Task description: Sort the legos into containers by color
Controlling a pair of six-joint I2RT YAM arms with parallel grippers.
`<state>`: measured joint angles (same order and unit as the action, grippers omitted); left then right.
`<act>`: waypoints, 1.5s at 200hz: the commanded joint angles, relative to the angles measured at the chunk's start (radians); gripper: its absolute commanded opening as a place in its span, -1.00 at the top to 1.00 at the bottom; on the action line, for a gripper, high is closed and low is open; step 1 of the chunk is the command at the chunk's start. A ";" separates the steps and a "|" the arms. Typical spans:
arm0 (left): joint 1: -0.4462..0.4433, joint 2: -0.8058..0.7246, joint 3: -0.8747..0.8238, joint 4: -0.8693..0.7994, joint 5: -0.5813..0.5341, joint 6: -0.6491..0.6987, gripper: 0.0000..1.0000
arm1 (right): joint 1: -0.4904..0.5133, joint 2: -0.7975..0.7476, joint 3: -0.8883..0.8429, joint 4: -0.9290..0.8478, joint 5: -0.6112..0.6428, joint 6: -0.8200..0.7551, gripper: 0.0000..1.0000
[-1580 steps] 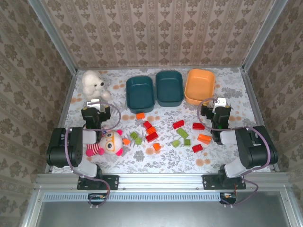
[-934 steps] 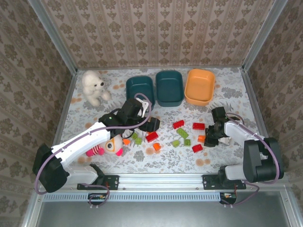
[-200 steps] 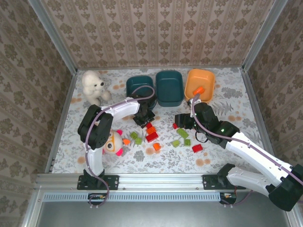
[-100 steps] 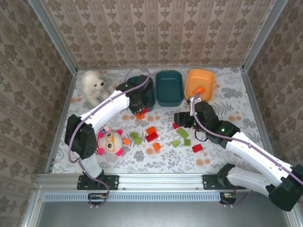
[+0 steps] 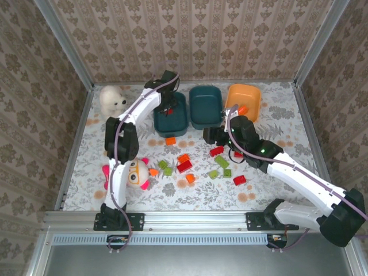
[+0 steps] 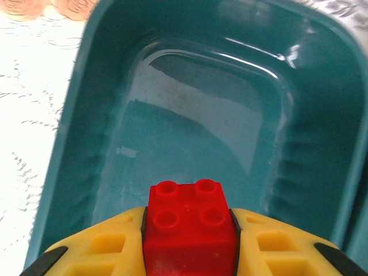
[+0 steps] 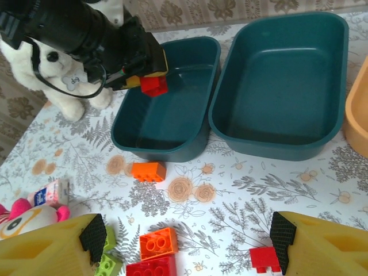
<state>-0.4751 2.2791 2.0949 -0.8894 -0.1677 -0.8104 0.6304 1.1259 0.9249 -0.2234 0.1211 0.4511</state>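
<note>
Left claw (image 6: 190,244): clamped on a red brick (image 6: 188,218), held above the left teal tub (image 6: 75,126) so that a release would drop it inside.
Left teal tub: bare inside, at 12 o'clock of the loose legos (image 5: 184,167); apparently chosen for red.
Right claw (image 7: 187,230): fingers wide apart, empty, high over the bench (image 7: 259,190), probably ready for another pick.
Loose legos: red, orange and green, scattered on the bench at 6 o'clock of the tubs.
Orange tub (image 5: 256,92): holding one orange brick (image 5: 242,109), matched by colour.

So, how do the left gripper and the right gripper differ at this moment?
The left gripper is shut on a red lego; the right gripper is open and empty. The left gripper hangs over the left teal tub; the right gripper over loose legos. Both have yellow fingers.
</note>
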 commanded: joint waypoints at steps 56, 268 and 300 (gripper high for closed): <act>0.012 0.101 0.069 -0.039 0.125 0.053 0.07 | -0.067 0.112 0.066 -0.420 0.001 -0.036 -0.49; -0.080 -0.922 -0.940 0.218 0.129 -0.031 -0.26 | -0.070 0.745 0.246 -0.576 -0.043 -0.278 -0.08; -0.099 -0.948 -0.973 0.215 0.117 -0.035 -0.25 | -0.069 0.769 0.255 -0.575 -0.048 -0.278 0.12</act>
<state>-0.5571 1.3640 1.1397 -0.6834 -0.0299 -0.8238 0.5655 1.8629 1.1816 -0.7841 0.0776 0.1814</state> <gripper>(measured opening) 0.627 0.453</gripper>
